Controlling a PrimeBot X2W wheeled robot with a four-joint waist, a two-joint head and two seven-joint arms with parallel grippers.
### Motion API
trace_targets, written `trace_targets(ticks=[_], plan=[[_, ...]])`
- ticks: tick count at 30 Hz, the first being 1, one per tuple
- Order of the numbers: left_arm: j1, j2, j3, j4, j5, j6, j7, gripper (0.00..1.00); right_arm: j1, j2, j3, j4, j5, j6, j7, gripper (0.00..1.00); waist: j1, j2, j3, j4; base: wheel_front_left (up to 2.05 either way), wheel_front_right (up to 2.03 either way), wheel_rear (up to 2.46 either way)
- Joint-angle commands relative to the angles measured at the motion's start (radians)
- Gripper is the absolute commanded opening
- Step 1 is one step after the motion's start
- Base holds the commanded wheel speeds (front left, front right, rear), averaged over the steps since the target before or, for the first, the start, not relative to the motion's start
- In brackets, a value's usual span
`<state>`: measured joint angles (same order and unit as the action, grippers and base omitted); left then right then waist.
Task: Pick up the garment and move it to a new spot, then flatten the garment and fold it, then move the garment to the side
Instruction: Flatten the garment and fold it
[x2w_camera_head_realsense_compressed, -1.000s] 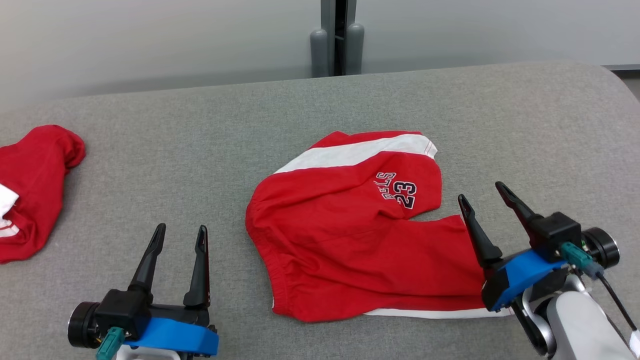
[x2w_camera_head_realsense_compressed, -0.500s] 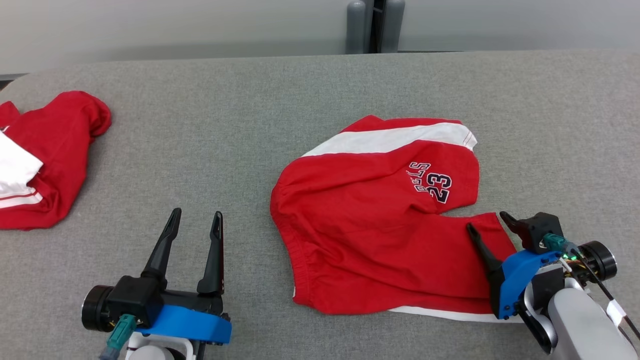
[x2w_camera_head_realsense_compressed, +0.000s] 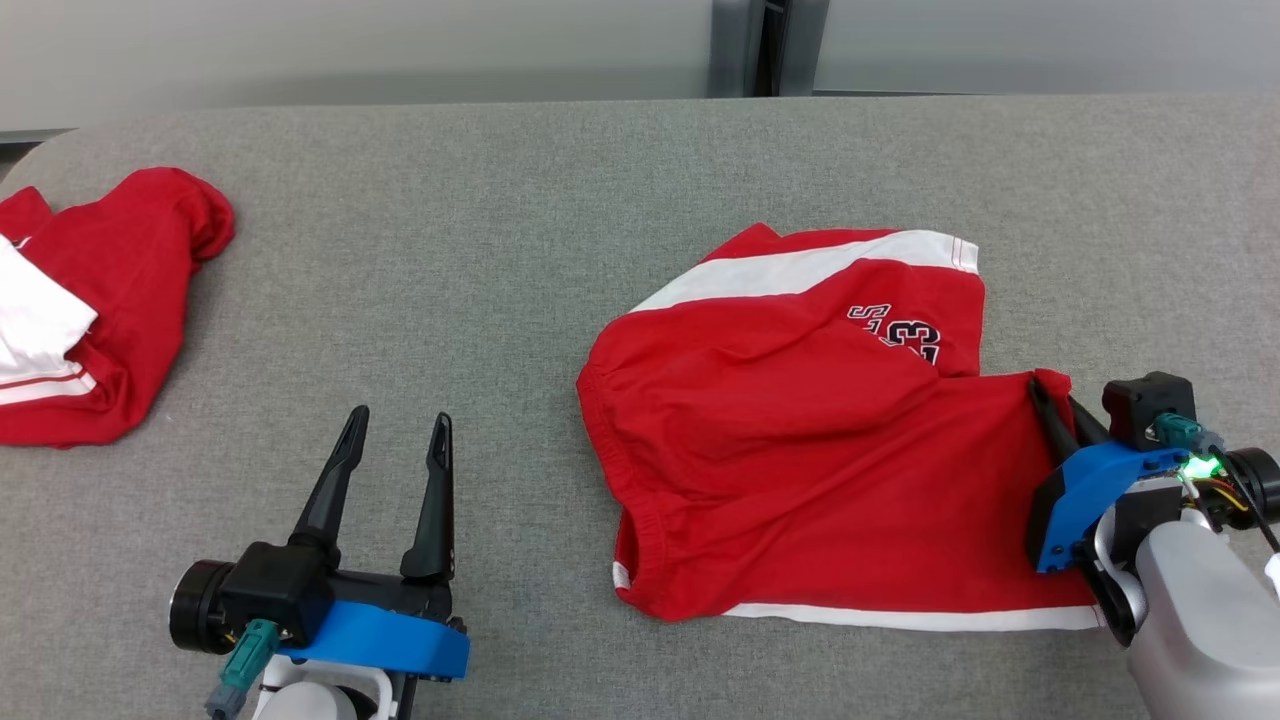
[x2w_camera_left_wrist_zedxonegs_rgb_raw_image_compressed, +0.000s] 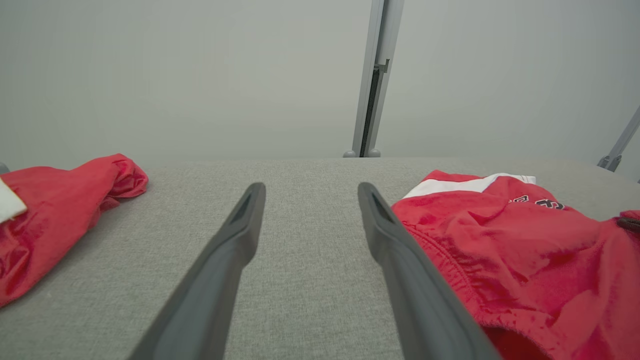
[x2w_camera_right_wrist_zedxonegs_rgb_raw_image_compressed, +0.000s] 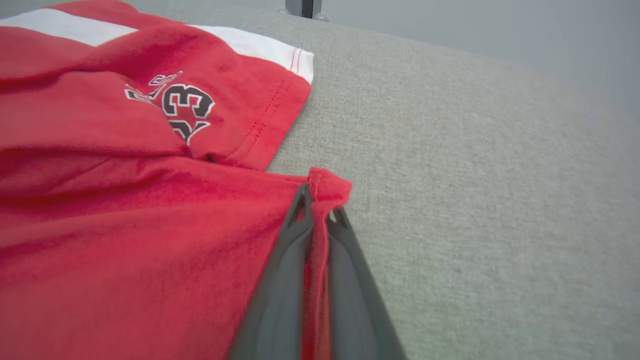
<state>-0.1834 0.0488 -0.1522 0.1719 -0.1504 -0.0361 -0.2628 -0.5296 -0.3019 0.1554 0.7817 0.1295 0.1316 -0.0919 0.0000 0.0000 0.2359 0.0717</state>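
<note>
The red, shiny-fabric sports shorts with white side stripes and a dark "23" print (x2w_camera_head_realsense_compressed: 800, 450) lie spread but wrinkled on the grey woven-cloth surface (x2w_camera_head_realsense_compressed: 500, 250), right of centre, with one leg partly overlapping the other. The right tool (x2w_camera_head_realsense_compressed: 1058, 405) is closed tight on the far corner of the nearer leg's hem. In the right wrist view a small nub of red cloth pokes out past the fingertips, so the bite looks shallow. The left tool (x2w_camera_head_realsense_compressed: 400, 415) hovers wide open over bare cloth, near the waistband end but apart from it, holding nothing.

The main risk I see is the pinch. With so little hem between the fingers and a slick-looking fabric, a quick lift or sideways pull could let the corner slide free. A single-corner hold would probably also let the shorts hang in a long bunch, so they may land twisted and need more flattening. If they are dragged rather than lifted, the overlapped leg may fold further under. A crumpled red garment with white patches (x2w_camera_head_realsense_compressed: 110, 290) lies at the far left, so a placement over there could tangle the two.
</note>
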Motion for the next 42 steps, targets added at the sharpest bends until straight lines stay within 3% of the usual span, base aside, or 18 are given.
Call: trace_targets(ticks=[1,2,3,4,8,13,22,29,42], plan=[[-0.005,0.003,0.001,0.002,-0.005,0.005,-0.003,1.0,-0.016,0.012,-0.007,0.022,-0.011,-0.002,-0.011,0.0,0.0,0.0,-0.003,0.0,0.0,0.0,0.0],[-0.004,0.003,0.002,0.002,-0.006,0.005,-0.003,1.0,-0.023,0.02,-0.012,0.039,-0.017,-0.002,-0.021,0.0,0.0,0.0,-0.004,0.0,0.0,0.0,0.0],[-0.003,0.003,0.002,0.002,-0.006,0.004,-0.003,1.0,-0.032,0.024,-0.017,0.052,-0.023,-0.002,-0.035,0.36,0.0,0.0,-0.005,0.0,0.0,0.0,0.0],[-0.003,0.003,0.002,0.003,-0.006,0.003,-0.003,1.0,-0.038,0.026,-0.019,0.065,-0.03,-0.002,-0.051,1.0,0.0,0.0,-0.007,0.0,0.0,0.0,0.0],[0.006,0.003,0.008,0.004,-0.003,0.002,-0.003,1.0,-0.052,0.051,-0.035,0.096,-0.04,-0.002,-0.124,1.0,0.0,0.0,-0.017,-0.011,0.0,0.0,0.0],[0.025,0.003,0.018,0.007,0.012,-0.005,-0.003,1.0,-0.024,0.076,-0.083,0.046,-0.051,-0.002,-0.17,1.0,0.0,0.0,-0.046,-0.038,0.0,0.0,0.0],[0.074,0.003,0.061,0.004,0.047,-0.019,-0.003,1.0,0.209,0.148,-0.159,-0.345,-0.076,-0.001,-0.174,1.0,0.0,0.0,-0.103,-0.09,0.0,0.0,0.0],[0.112,0.003,0.094,-0.001,0.073,-0.024,-0.003,1.0,0.378,0.196,-0.175,-0.53,-0.077,-0.001,-0.175,1.0,0.0,0.0,-0.13,-0.112,0.0,0.0,0.0],[0.158,0.003,0.133,-0.007,0.085,-0.009,-0.003,1.0,0.519,0.238,-0.161,-0.611,-0.056,-0.001,-0.174,1.0,0.0,0.0,-0.172,-0.112,0.0,0.0,0.0]])
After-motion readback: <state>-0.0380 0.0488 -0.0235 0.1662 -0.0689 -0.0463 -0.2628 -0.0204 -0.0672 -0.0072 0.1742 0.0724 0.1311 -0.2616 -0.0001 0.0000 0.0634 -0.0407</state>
